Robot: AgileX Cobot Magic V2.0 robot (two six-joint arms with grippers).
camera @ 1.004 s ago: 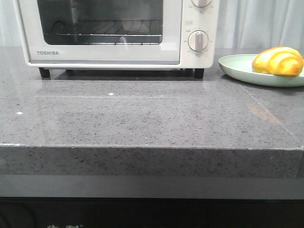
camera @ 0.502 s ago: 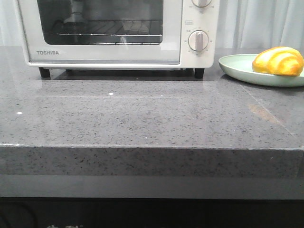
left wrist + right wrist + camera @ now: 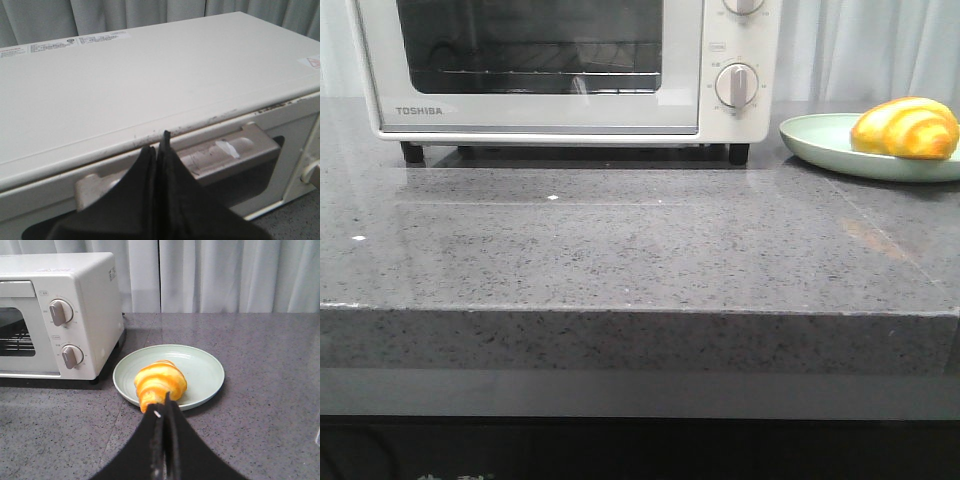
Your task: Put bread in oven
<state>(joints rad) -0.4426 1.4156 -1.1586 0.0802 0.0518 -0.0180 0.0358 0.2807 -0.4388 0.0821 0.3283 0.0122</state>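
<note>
Task barely begun: glossy golden-yellow bread (image 3: 906, 128) rests on a plate beside the door-closed cream oven (image 3: 570, 70); both grippers (image 3: 159, 150) (image 3: 165, 415) are pressed together, empty.

In the front view the oven (image 3: 565, 70) runs off the upper edge, so its top and handle are out of sight, and only the lower rim of one knob (image 3: 744, 6) shows at the top of the frame. The plate (image 3: 820, 140) and the bread (image 3: 905, 128) are cut by the right edge. In the left wrist view the left pincer (image 3: 159, 165) covers the lower middle of the oven door and part of its handle (image 3: 225, 157); the label print at upper left is too small to read. In the right wrist view the right pincer (image 3: 164, 420) hides the near tip of the bread.
</note>
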